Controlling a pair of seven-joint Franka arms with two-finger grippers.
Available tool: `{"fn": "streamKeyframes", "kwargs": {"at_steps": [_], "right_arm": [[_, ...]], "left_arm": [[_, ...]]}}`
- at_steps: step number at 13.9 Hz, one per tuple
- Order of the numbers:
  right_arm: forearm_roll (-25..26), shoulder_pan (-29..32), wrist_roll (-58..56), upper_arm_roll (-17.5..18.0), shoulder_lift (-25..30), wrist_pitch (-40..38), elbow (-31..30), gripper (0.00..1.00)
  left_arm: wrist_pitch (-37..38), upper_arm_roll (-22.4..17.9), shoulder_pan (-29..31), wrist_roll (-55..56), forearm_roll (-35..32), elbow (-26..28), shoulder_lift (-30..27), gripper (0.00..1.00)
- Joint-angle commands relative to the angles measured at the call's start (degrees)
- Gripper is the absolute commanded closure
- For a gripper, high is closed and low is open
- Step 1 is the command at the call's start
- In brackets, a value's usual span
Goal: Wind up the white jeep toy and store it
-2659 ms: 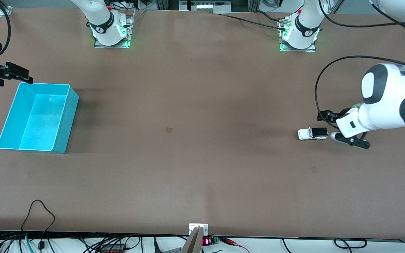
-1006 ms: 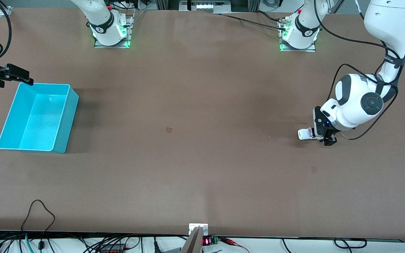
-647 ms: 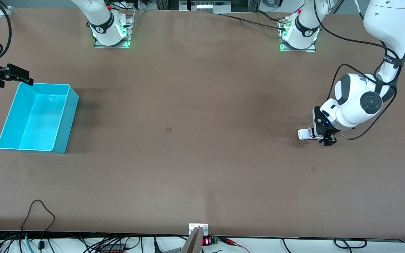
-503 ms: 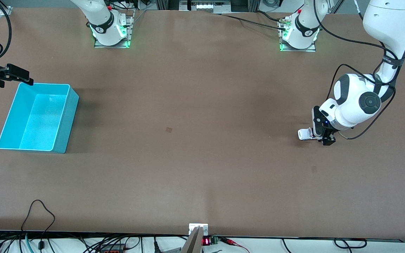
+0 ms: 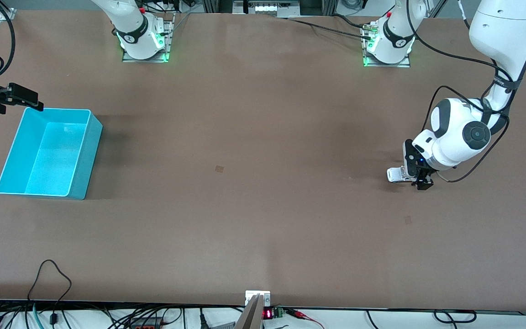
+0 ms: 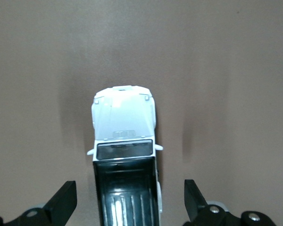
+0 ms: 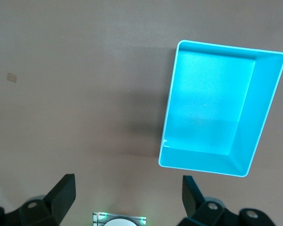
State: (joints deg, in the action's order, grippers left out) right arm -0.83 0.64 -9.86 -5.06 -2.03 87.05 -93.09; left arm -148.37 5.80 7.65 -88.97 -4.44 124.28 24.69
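The left gripper (image 6: pixel 127 202) hangs spread wide astride the white jeep toy (image 6: pixel 125 160) on the table's left-arm end, poised to grasp, while the right gripper (image 7: pixel 127 200), also spread, waits above the cyan bin (image 7: pixel 217 117).

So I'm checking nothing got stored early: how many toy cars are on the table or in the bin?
1. The white jeep toy stands on the table toward the left arm's end, between the open left pincer fingers. The cyan bin holds none.
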Motion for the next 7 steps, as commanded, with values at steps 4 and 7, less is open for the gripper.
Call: {"fn": "streamKeyframes", "kwargs": {"at_steps": [4,7], "right_arm": [[0.6,0.3,0.3,0.4,-0.2,0.1,0.5,0.00],[0.7,0.3,0.2,0.4,0.0,0.0,0.5,0.00]], "left_arm": [[-1.2,0.3,0.5,-0.9,-0.8,0.2,0.4,0.05],[-1.2,0.3,0.5,-0.9,-0.8,0.4,0.4,0.24]]}}
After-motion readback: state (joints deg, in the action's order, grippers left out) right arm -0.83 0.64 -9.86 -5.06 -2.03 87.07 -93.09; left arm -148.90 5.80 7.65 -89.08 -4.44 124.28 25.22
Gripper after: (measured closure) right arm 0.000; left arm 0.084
